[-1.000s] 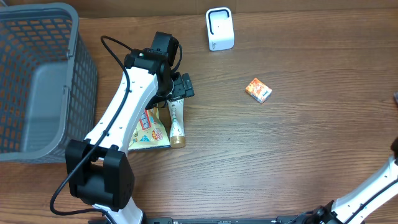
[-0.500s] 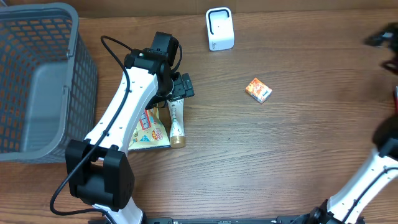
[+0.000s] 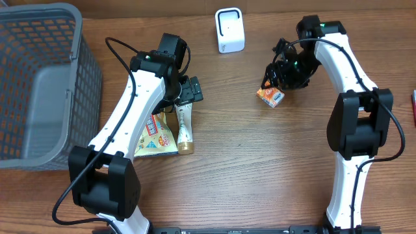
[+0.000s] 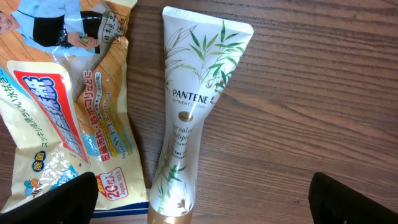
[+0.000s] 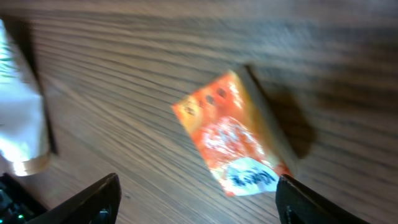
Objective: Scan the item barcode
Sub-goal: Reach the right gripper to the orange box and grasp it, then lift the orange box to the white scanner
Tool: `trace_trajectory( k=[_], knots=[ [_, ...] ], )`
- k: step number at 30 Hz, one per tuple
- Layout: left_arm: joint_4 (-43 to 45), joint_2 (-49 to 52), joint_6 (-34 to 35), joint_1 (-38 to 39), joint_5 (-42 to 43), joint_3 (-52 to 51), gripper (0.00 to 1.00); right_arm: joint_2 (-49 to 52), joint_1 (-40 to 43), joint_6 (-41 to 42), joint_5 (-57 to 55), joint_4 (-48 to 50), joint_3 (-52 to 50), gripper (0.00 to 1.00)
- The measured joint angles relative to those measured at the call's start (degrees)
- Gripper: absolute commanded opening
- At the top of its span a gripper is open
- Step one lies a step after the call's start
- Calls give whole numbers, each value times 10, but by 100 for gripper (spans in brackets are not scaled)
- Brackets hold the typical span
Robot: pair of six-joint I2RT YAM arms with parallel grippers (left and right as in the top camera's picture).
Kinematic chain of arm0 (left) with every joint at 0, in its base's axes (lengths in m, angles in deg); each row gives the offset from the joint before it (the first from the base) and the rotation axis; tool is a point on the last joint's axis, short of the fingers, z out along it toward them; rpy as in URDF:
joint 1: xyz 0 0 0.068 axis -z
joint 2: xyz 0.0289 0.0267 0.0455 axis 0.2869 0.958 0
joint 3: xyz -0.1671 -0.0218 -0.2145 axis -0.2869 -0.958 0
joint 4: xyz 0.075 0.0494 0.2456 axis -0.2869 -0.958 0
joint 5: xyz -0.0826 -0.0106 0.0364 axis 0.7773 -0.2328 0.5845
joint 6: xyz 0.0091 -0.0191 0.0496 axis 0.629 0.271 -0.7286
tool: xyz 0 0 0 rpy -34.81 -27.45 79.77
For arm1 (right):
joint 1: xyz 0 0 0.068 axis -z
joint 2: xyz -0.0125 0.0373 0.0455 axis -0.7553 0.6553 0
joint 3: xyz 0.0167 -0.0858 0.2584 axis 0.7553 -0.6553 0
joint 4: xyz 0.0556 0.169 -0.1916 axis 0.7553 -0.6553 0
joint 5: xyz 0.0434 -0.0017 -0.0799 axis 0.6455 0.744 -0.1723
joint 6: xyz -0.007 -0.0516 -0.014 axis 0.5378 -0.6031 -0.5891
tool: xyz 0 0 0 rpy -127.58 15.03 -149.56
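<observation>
Though right gripper [image 5: 199, 202] hangs over the orange box [image 5: 233, 140], jaws wide & empty, box lies on table [image 3: 260, 169], apart from scanner [image 3: 229, 30]: grab, lift, scan all to do, imo. Left gripper [image 4: 199, 208] wide open, empty, over tube [image 4: 193, 124].

Blurred orange box [image 5: 233, 140], tube [image 4: 196, 106] cap cut off, basket [image 3: 88, 78] cropped at edge

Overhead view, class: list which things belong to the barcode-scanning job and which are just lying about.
Belong to the job: orange box, under the open right hand; white scanner.
Lying about, as far as can be judged: Pantene tube; cleaning wipes packet; grey basket.
</observation>
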Motion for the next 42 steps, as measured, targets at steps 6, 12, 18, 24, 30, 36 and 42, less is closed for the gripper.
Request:
trace_trajectory(
  k=[6,12,18,24,30,36,42],
  knots=[
    [0,0,0,0,0,0,100,1,5,-4,-59,115,-70,79],
    [1,0,0,0,0,0,100,1,5,-46,-68,152,-70,53],
    [1,0,0,0,0,0,100,1,5,-80,-44,142,-93,27],
    [1,0,0,0,0,0,100,1,8,-22,50,139,-94,4],
    [1,0,0,0,0,0,100,1,43,-5,449,118,-95,4],
    [1,0,0,0,0,0,100,1,57,33,607,134,-96,4],
    [1,0,0,0,0,0,100,1,57,68,620,139,-96,4]
  ],
)
